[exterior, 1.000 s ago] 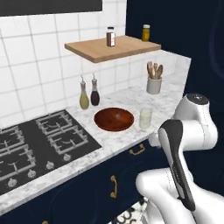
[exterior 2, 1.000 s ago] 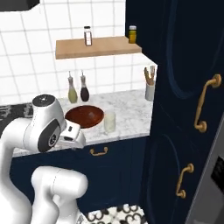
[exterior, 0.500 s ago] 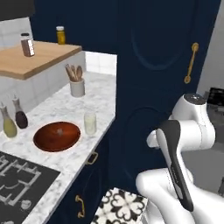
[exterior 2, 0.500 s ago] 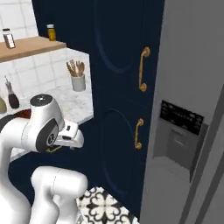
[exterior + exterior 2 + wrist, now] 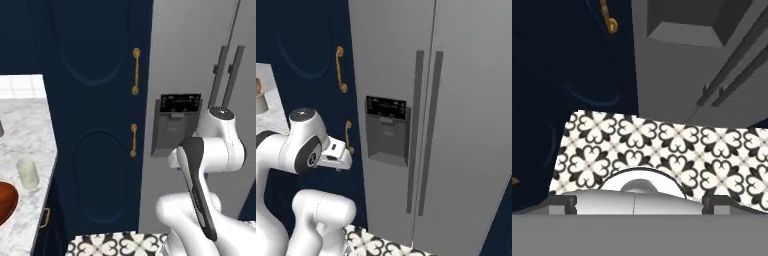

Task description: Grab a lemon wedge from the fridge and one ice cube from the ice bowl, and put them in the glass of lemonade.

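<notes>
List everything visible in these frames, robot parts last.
fridge: 1, grey, two doors shut, right of the navy cabinet
fridge handles: 2, dark grey vertical bars, at the door seam
dispenser recess: 1, grey under a black panel, on the left fridge door
navy cabinet: 1 tall unit, between counter and fridge
gold handles: 2, on the tall cabinet's right edge
marble counter: 1, white-grey, far left
glass of lemonade: 1, clear with pale liquid, on the counter
ice bowl: 1, red-brown, cut off at the left edge
patterned floor tiles: black and white, below the fridge
robot arm: 1, white with dark joints, folded before the fridge
</notes>
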